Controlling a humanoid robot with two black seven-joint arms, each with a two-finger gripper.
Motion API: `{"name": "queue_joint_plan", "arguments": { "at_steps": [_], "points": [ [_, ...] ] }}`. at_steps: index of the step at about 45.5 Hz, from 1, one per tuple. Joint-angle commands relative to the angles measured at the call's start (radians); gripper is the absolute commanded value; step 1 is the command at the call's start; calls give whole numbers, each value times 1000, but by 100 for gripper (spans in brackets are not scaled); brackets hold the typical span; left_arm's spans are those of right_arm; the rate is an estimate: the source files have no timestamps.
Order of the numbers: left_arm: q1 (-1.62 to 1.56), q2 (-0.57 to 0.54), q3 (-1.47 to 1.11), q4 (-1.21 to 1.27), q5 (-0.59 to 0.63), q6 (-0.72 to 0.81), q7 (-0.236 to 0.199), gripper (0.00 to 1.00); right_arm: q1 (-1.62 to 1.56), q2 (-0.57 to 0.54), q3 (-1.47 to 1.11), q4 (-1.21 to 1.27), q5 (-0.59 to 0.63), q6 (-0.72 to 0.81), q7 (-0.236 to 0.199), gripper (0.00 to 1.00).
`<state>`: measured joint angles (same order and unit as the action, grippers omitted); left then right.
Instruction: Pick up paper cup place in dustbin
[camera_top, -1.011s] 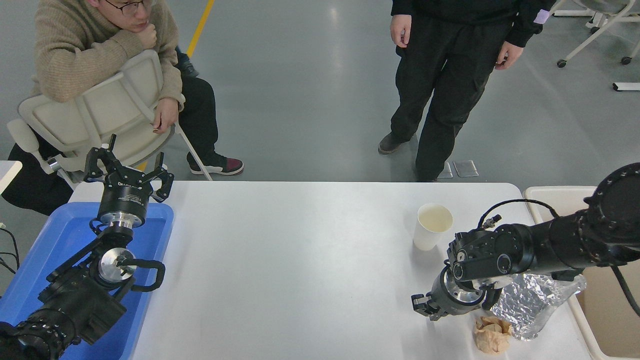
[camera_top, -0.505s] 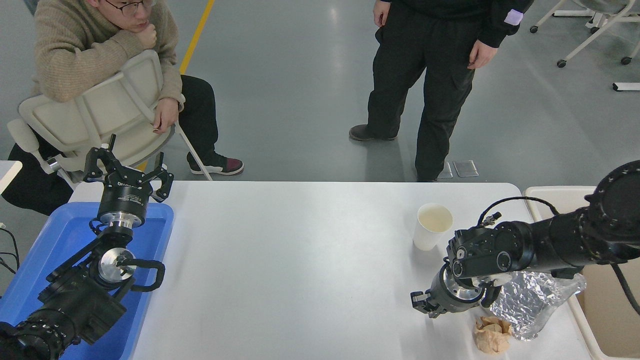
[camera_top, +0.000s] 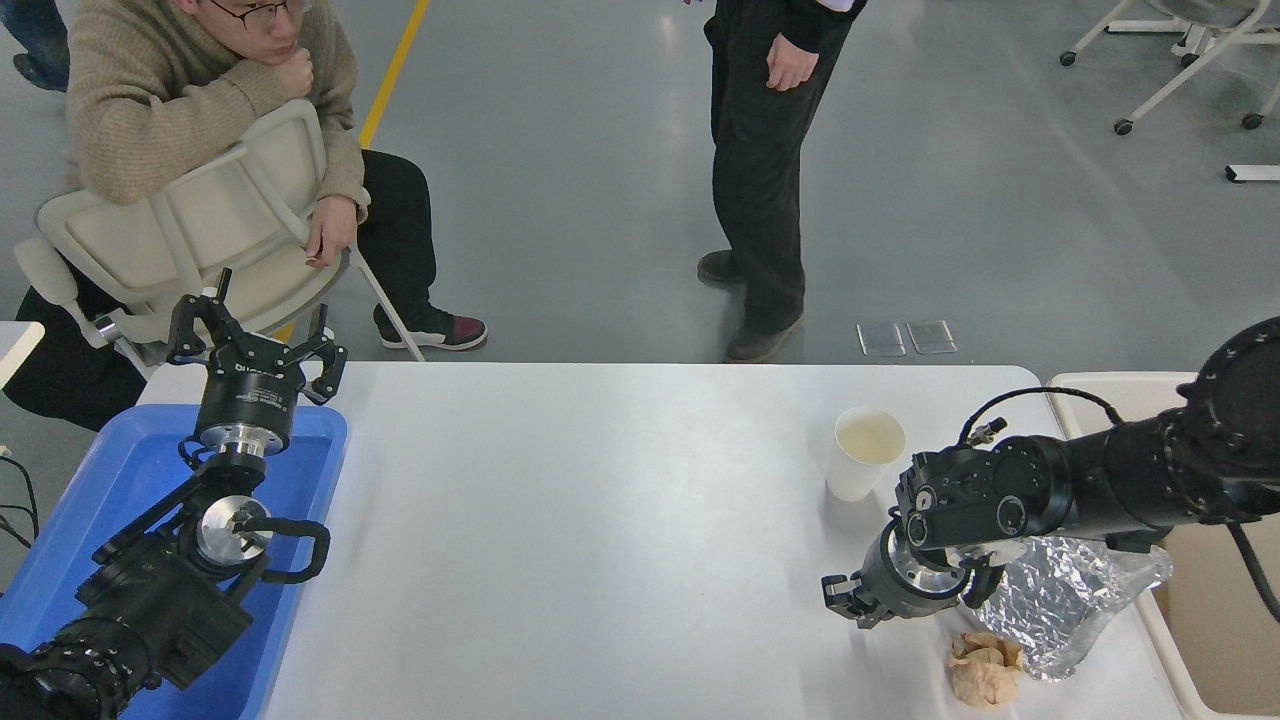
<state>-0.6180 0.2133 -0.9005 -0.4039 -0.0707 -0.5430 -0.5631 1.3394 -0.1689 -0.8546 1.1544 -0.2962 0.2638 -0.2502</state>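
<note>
The paper cup (camera_top: 862, 455) stands upright on the white table (camera_top: 600, 520) at the far right, white with a cream inside. My right gripper (camera_top: 845, 603) hangs low over the table, in front of the cup and a little left of it, pointing down. It is closed and holds nothing. The right arm's wrist lies just in front of the cup, apart from it. The cream dustbin (camera_top: 1120, 392) stands off the table's right end, largely hidden behind the right arm. My left gripper (camera_top: 255, 325) is parked open above the blue tray at the lower left.
A crinkled silver foil bag (camera_top: 1075, 595) lies under the right forearm, with a crumpled tan paper ball (camera_top: 985, 668) just in front of it. The blue tray (camera_top: 120, 470) fills the left end. One person sits at the far left, another stands beyond the far edge.
The standing person has walked to the left. My right gripper has shifted only slightly. The cup and the left arm have not moved.
</note>
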Motion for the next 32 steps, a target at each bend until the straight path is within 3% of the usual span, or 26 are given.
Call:
{"name": "queue_joint_plan", "arguments": {
  "at_steps": [1, 5, 6, 11, 12, 14, 15, 25, 32],
  "points": [
    [0, 0, 0, 0, 0, 0, 0, 99, -6, -14, 2, 1, 0, 0, 2, 0],
    [0, 0, 0, 0, 0, 0, 0, 99, -6, -11, 3, -1, 0, -3, 3, 0],
    [1, 0, 0, 0, 0, 0, 0, 99, -6, -9, 6, 1, 0, -4, 6, 4],
    [0, 0, 0, -1, 0, 0, 0, 99, -5, -9, 26, -1, 3, -11, 8, 46],
    [0, 0, 0, -1, 0, 0, 0, 99, -3, -9, 26, -1, 3, -11, 8, 57],
    [0, 0, 0, 0, 0, 0, 0, 99, 6, -9, 26, 1, 14, -11, 9, 91],
    [0, 0, 0, 0, 0, 0, 0, 99, 10, -9, 26, 1, 28, -8, 9, 100],
    [0, 0, 0, -1, 0, 0, 0, 99, 127, -43, -37, 28, 198, 12, 9, 100],
    [0, 0, 0, -1, 0, 0, 0, 99, 263, -52, -116, 87, 259, 110, 9, 100]
  ]
}}
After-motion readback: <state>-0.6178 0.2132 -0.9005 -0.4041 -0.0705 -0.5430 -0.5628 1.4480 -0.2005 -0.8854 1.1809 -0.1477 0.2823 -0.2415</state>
